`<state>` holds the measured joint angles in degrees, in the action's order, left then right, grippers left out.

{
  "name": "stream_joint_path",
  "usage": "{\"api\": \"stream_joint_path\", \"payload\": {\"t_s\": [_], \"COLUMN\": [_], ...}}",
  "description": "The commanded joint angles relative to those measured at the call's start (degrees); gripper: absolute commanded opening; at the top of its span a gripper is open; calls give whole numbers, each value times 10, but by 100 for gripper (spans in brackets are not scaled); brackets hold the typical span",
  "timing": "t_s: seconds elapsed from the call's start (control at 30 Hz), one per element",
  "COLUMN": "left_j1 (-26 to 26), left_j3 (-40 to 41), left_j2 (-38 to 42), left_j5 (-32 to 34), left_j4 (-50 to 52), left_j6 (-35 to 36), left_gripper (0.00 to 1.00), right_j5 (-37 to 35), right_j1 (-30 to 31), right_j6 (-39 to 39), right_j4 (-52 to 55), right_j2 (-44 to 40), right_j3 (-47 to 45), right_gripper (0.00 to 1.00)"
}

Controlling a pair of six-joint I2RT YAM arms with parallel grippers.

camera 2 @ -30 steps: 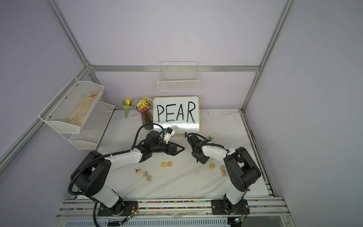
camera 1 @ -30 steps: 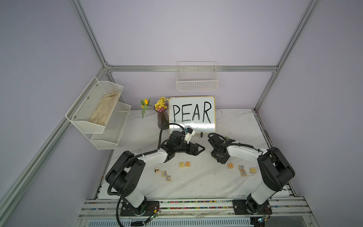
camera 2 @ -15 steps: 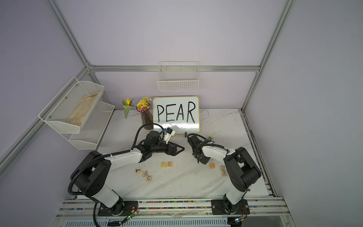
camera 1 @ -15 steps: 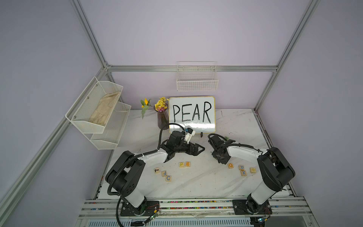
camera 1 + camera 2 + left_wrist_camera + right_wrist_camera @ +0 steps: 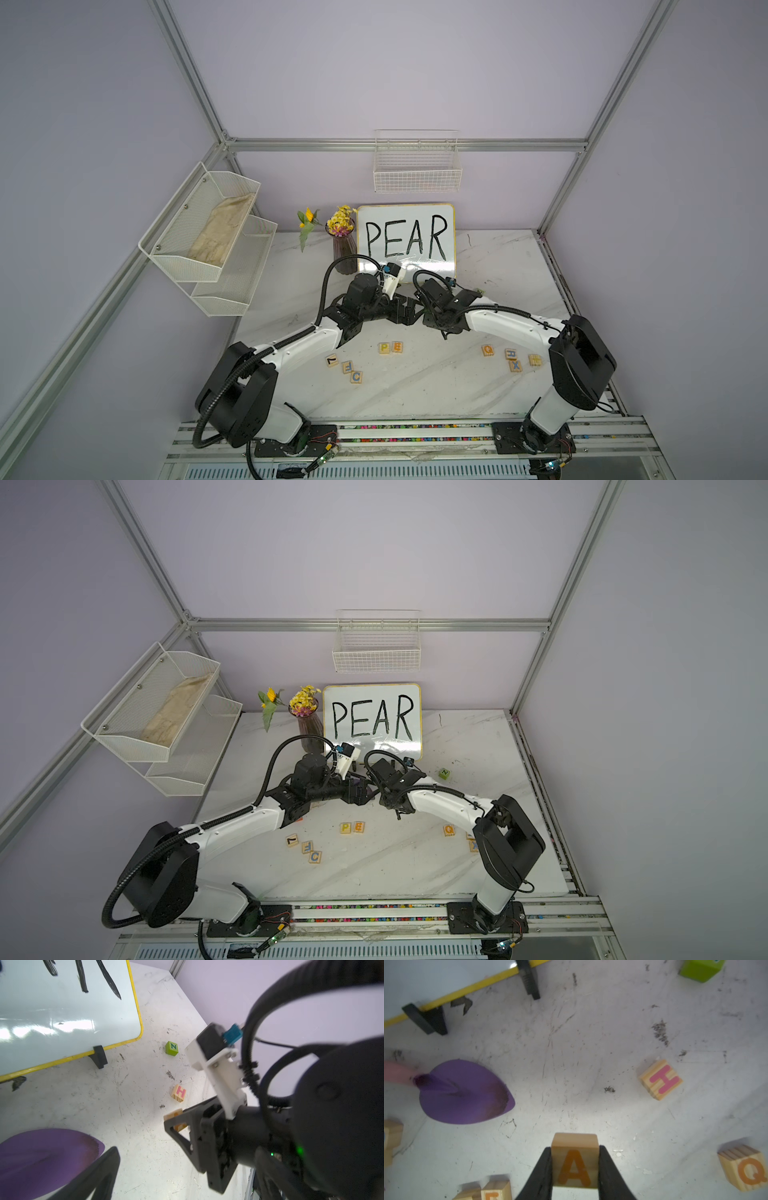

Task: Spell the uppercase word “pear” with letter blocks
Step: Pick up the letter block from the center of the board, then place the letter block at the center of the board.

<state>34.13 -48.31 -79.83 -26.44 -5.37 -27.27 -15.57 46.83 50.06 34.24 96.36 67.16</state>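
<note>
In the right wrist view my right gripper (image 5: 574,1169) is shut on the pale-wood block with an orange A (image 5: 574,1161), one black finger on each side. In a top view this gripper (image 5: 445,333) points down behind the block row. The yellow P (image 5: 384,347) and orange E (image 5: 397,346) blocks sit side by side on the white table (image 5: 415,386). A block with a bluish letter (image 5: 510,353) lies further right. My left gripper (image 5: 409,312) hovers open and holds nothing, just left of the right wrist. One of its fingers (image 5: 97,1172) shows in the left wrist view.
Other blocks lie around: Q (image 5: 488,350), X (image 5: 515,366), F (image 5: 347,366), C (image 5: 356,377), a pink H (image 5: 661,1079) and a green N (image 5: 444,773). The PEAR whiteboard (image 5: 405,241) and a flower vase (image 5: 343,245) stand at the back. A flat purple piece (image 5: 465,1093) lies near the board.
The right wrist has shifted left toward the left gripper, so the two now nearly overlap in the top views. The blocks on the table have not moved.
</note>
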Motion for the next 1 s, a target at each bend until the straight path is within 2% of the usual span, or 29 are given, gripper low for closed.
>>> {"api": "stream_joint_path", "payload": {"t_s": [0.0,0.27,0.53,0.73,0.97], "left_j1": [0,-2,-2,-2,-2], "left_j3": [39,155,245,254,256], "left_j2": [65,234,360,409,422], "left_j5": [38,124,167,183,178], "left_j4": [31,121,154,193,194], "left_j6": [6,-27,-79,-76,-76], "left_gripper": [100,100,100,100,100], "right_j5": [-7,23,38,40,35], "right_j1": [22,60,90,108,119], "right_j6": [-31,-25,-6,4,23], "right_j4": [0,-46,-78,-89,-86], "right_j2": [22,39,49,68,88], "right_j3": [-2,-27,-51,-47,-38], "right_gripper": [31,30,31,30,30]}}
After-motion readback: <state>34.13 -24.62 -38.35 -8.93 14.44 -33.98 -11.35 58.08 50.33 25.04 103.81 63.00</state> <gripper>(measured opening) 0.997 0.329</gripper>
